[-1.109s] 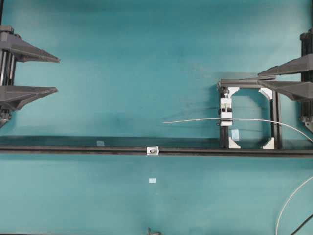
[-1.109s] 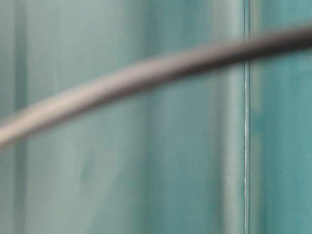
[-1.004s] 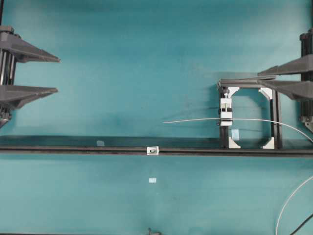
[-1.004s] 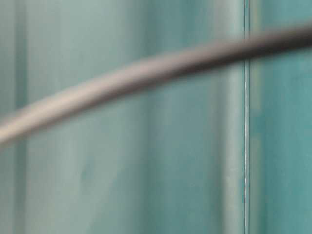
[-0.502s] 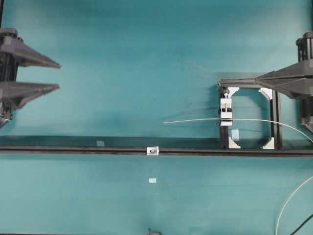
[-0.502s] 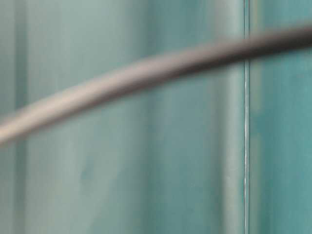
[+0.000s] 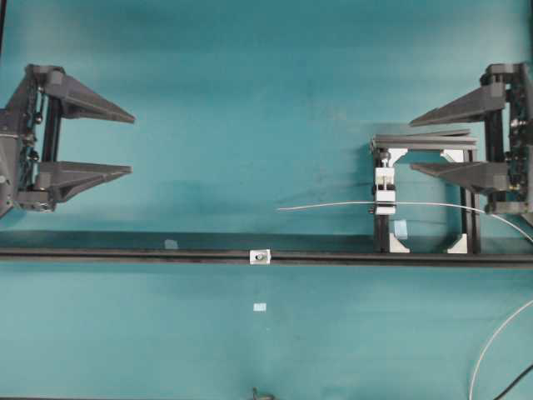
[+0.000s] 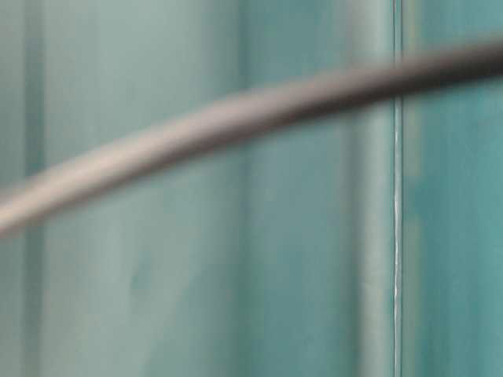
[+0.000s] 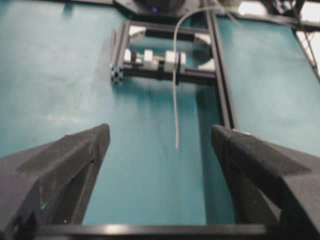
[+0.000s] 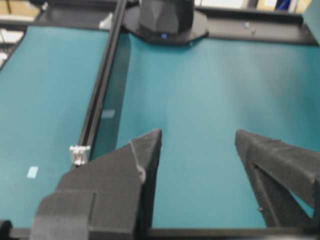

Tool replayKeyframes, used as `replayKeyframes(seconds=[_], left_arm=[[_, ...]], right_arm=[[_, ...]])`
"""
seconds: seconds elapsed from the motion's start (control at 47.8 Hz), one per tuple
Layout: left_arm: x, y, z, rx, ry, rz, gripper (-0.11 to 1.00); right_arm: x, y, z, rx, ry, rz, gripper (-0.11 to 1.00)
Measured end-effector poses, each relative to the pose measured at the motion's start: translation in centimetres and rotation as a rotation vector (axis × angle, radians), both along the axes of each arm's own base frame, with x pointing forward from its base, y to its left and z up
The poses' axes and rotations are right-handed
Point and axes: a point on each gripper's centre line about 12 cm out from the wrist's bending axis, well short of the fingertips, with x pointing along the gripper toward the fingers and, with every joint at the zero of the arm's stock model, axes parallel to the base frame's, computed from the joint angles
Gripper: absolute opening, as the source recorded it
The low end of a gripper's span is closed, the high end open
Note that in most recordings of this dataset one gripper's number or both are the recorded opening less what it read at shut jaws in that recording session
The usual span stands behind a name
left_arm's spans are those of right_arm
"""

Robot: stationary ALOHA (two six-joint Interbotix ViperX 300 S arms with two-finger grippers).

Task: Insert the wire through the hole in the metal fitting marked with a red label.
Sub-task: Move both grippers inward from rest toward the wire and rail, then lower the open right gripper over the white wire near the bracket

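The thin whitish wire (image 7: 333, 205) runs from a free end at centre, through a white clamp block (image 7: 384, 192), to the right edge. In the left wrist view the wire (image 9: 174, 100) points towards me. The small silvery metal fitting (image 7: 261, 257) sits on the black rail, and its hole shows as a dark centre. The fitting (image 10: 79, 152) also appears at the left of the right wrist view. The red label is out of view. My left gripper (image 7: 132, 144) (image 9: 160, 135) is open and empty, far left of the wire's end. My right gripper (image 7: 411, 147) (image 10: 198, 134) hangs open over the clamp frame, holding nothing.
A long black rail (image 7: 125, 256) crosses the table. A black frame (image 7: 470, 208) holds the clamp block. Pale paper squares (image 7: 260, 307) lie near the rail. A black cable (image 7: 516, 385) enters at the bottom right. The table-level view shows only a blurred cable (image 8: 236, 118).
Both grippers have moved in towards the middle and opened wide. The right one was only slightly open earlier. The wire and the fitting have not moved.
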Motion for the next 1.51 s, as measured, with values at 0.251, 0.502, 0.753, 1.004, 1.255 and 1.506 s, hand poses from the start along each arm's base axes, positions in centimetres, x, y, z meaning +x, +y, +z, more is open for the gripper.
replayKeyframes(seconds=[0.251,0.502,0.753,1.004,1.255,1.506], left_arm=[[0.8,0.0,-1.6,0.005,0.071,-0.001,0.66],[1.5,0.0,-3.0,0.011,0.107,-0.001,0.66],[1.3,0.0,-4.2,0.038,0.1,-0.006,0.66],[1.6,-0.1,-5.1,0.046,0.132,-0.013,0.66],[2.1,-0.1,-6.7,0.047,0.189,-0.014,0.66],[2.6,-0.3,-8.5,0.05,0.236,-0.022,0.66]], right_arm=[[0.8,-0.2,-1.5,0.023,0.068,-0.014,0.71],[2.0,-0.2,-3.5,0.049,0.156,-0.026,0.71],[3.0,-0.3,-4.8,0.052,0.233,-0.03,0.71],[4.2,-0.3,-6.0,0.054,0.294,-0.032,0.71],[5.1,-0.2,-7.6,0.093,0.358,-0.044,0.71],[5.7,0.6,-8.5,0.094,0.392,-0.02,0.71]])
